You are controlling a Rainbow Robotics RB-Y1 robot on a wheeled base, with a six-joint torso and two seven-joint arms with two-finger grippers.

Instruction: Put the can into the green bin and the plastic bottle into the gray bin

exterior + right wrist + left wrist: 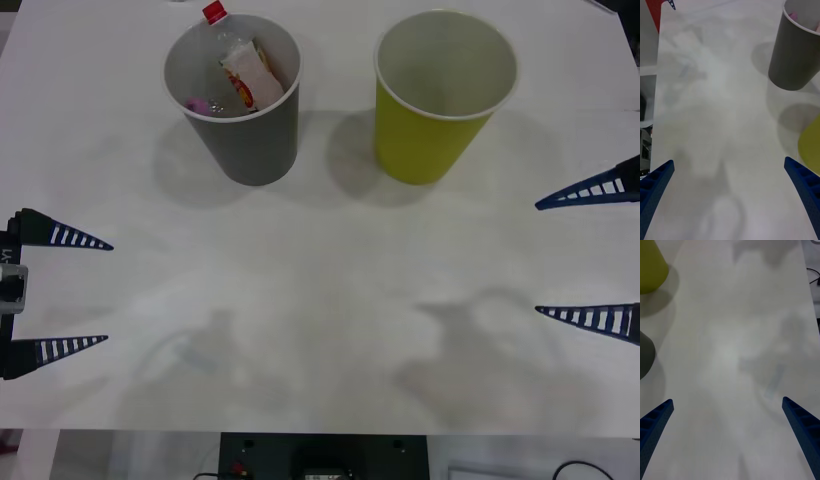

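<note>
With my left claw [60,292] and right claw [590,253] both spread wide and empty at the table [320,330] edges, the plastic bottle [243,68] leans cap-up inside the gray bin [250,130], ahead of the nearer left claw, beside the green bin [430,140].

You have a smooth, matt white surface [320,330] with a faint sheen. The gray bin [250,140] and green bin [425,140] look like matt paper with smooth walls. The plastic bottle [240,65] is clear, glossy plastic, its label glossy too. Your blue ribbed jaws look like matt plastic.
</note>
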